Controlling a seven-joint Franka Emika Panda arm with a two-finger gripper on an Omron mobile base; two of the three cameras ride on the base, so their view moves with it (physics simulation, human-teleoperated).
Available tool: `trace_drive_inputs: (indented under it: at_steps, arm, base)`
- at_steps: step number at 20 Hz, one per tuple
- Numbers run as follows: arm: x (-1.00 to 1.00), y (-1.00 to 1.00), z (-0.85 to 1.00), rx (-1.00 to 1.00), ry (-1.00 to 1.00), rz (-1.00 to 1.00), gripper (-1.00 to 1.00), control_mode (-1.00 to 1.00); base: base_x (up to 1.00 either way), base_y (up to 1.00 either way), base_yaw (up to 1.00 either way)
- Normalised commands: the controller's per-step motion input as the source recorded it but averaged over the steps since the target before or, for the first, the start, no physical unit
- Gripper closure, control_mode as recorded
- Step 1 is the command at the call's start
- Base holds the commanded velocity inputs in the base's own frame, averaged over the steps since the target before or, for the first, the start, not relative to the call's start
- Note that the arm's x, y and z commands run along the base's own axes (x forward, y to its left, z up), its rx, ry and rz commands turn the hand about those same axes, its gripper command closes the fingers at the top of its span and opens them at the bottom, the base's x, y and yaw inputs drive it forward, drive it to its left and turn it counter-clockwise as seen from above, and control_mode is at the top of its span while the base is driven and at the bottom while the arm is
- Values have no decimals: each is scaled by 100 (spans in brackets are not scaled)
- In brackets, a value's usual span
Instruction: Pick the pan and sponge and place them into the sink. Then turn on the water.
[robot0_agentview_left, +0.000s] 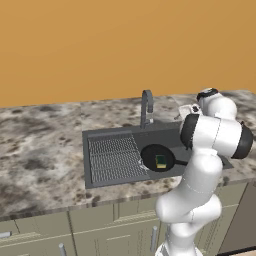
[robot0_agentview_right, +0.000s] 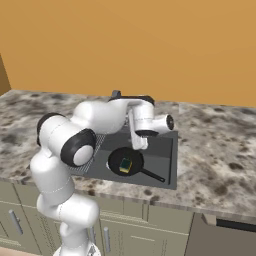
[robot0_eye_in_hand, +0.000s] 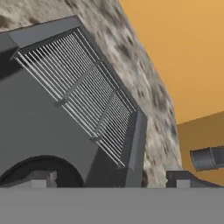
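Note:
The black pan (robot0_agentview_left: 158, 157) lies in the basin half of the dark grey sink (robot0_agentview_left: 102, 134), its handle pointing right. The green and yellow sponge (robot0_agentview_left: 160, 161) rests inside the pan (robot0_agentview_right: 125, 162). My gripper (robot0_agentview_right: 140, 145) hangs over the basin just behind the pan, slanting down to the left, open and holding nothing. In the hand view the two fingertips (robot0_eye_in_hand: 41, 177) stand wide apart, with the pan's rim (robot0_eye_in_hand: 39, 161) by the left one and the ribbed drainboard (robot0_eye_in_hand: 78, 87) beyond. The faucet (robot0_agentview_left: 146, 107) arches over the sink's back edge; no water runs from it.
Speckled stone counter (robot0_agentview_left: 40, 150) surrounds the sink, with an orange wall (robot0_agentview_left: 125, 45) behind it. Cabinet fronts (robot0_agentview_left: 100, 230) run below the counter's front edge. The faucet's spout end (robot0_eye_in_hand: 208, 158) is close by on the hand view's right.

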Motion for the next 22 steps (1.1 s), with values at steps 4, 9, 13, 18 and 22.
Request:
trace_drive_inputs:
  at_steps: [4, 9, 13, 18, 22]
  arm:
    - [0, -1, 65, 37, 28, -14, -100, -100]
    - [4, 10, 22, 15, 24, -11, -100, -100]
    - [10, 14, 0, 0, 22, -2, -100, -100]
    - [-1, 10, 0, 8, 26, 0, -100, -100]
    - [-14, 0, 2, 25, 27, 0, -100, -100]
  base:
    - [0, 0, 0]
    - [0, 0, 0]
    - [0, 0, 0]
    - [0, 0, 0]
    - [0, 0, 0]
